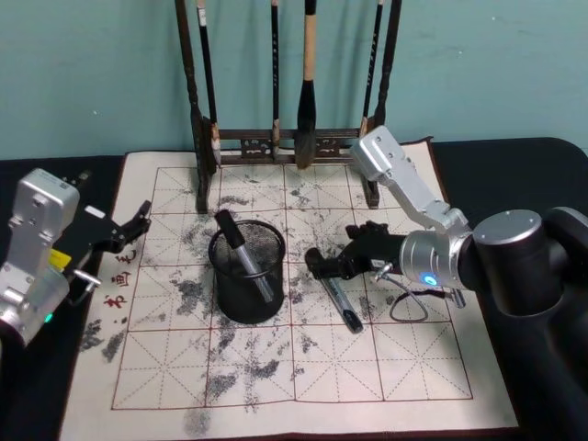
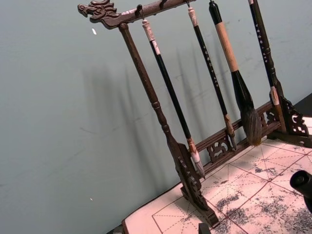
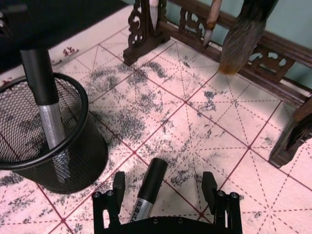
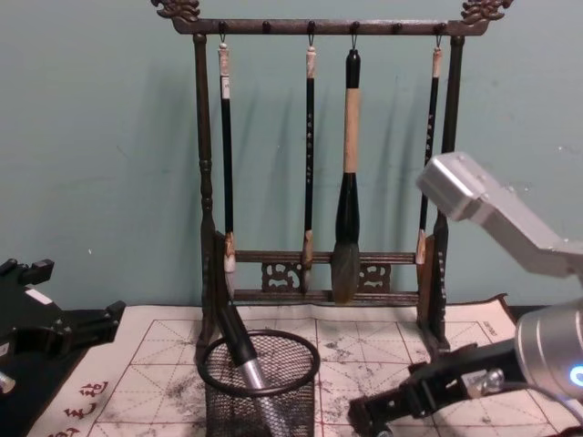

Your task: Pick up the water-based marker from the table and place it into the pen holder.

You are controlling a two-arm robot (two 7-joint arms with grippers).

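The water-based marker point(image 3: 148, 187) lies flat on the cream felt mat point(image 1: 413, 367), toward the mat's right side and just beside the black wire-mesh pen holder point(image 3: 73, 156), its black cap pointing toward the brush rack point(image 4: 202, 182) at the back edge. The right gripper point(image 3: 164, 179) is down over it with its jaws spread wide, one on each side of the barrel and neither touching; the marker sits nearer one finger than the other, so the grip is not centred yet. The holder already has another marker point(image 3: 46, 105) leaning against its rim, which leaves room on the open side. The left gripper point(image 1: 129, 225) is parked by the mat's left edge, well apart from the work. The marker looks light and rigid, with a smooth round barrel that may roll or slip when squeezed. The felt should damp the rolling a little. The best hold is probably across the grey labelled barrel near its middle, closing squarely so it does not pivot, with the cap left free to tip upward for the drop into the holder.
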